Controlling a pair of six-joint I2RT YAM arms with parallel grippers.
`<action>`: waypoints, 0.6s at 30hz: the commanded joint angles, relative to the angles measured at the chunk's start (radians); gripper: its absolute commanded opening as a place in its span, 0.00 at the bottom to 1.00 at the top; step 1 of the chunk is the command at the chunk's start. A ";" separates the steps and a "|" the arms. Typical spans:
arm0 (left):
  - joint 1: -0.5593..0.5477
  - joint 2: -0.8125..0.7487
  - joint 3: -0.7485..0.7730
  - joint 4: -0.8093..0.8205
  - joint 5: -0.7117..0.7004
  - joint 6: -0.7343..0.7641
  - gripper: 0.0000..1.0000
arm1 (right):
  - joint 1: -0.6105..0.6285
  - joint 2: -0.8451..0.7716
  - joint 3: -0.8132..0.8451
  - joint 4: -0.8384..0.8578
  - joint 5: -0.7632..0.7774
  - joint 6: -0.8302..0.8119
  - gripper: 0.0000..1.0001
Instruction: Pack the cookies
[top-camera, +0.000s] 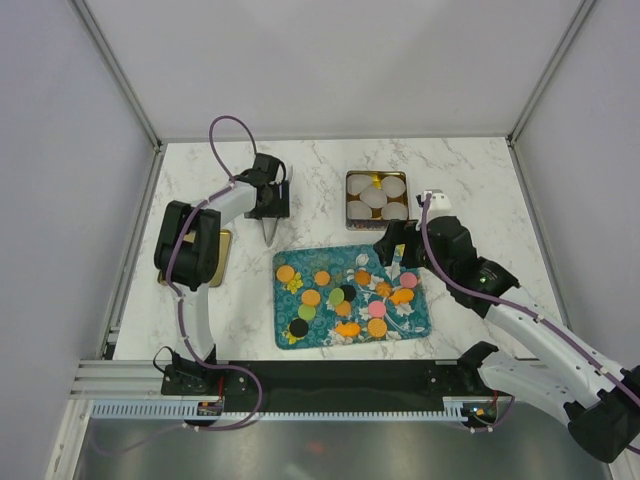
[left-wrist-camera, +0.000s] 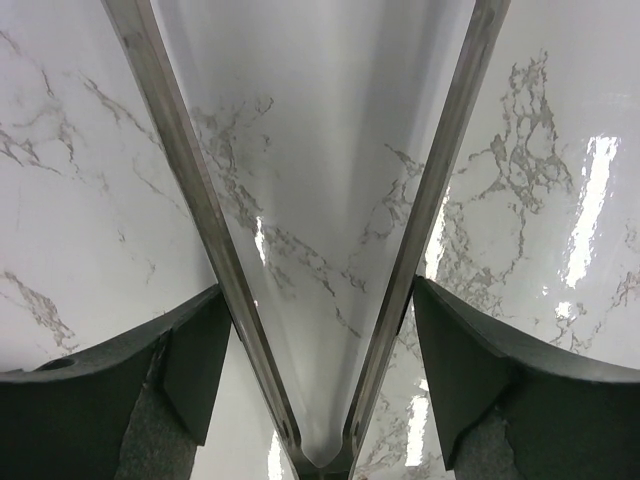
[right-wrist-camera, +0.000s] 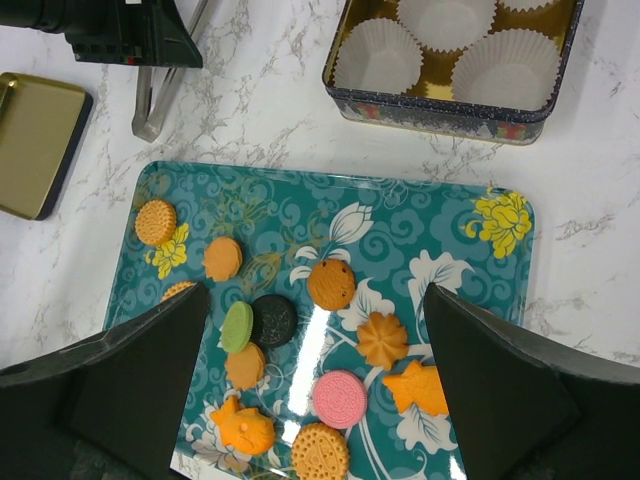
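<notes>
L gripper (top-camera: 271, 222) sits spread around the tongs (top-camera: 270, 231) on the counter (top-camera: 320, 170), prob to grab them, R gripper (top-camera: 392, 246) spread over the tray (top-camera: 420, 318) w/ cookies (top-camera: 344, 294), tin (top-camera: 350, 196) waiting.

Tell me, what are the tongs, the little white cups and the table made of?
The tongs look like shiny metal: smooth silver arms mirroring the table's pattern. The cups look like thin white paper, with pleated sides. The table looks like glossy white marble with grey veins, though it could be a printed surface; bright glare shows it is polished.
</notes>
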 joint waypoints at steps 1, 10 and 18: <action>0.004 0.038 0.043 -0.002 -0.032 -0.010 0.80 | 0.002 -0.024 -0.003 0.052 -0.024 -0.020 0.98; 0.005 0.049 0.080 -0.016 -0.047 0.000 0.67 | 0.001 -0.024 -0.010 0.060 -0.036 -0.035 0.98; 0.001 -0.052 0.083 -0.013 -0.040 0.011 0.58 | 0.004 -0.013 0.016 0.059 -0.042 -0.049 0.98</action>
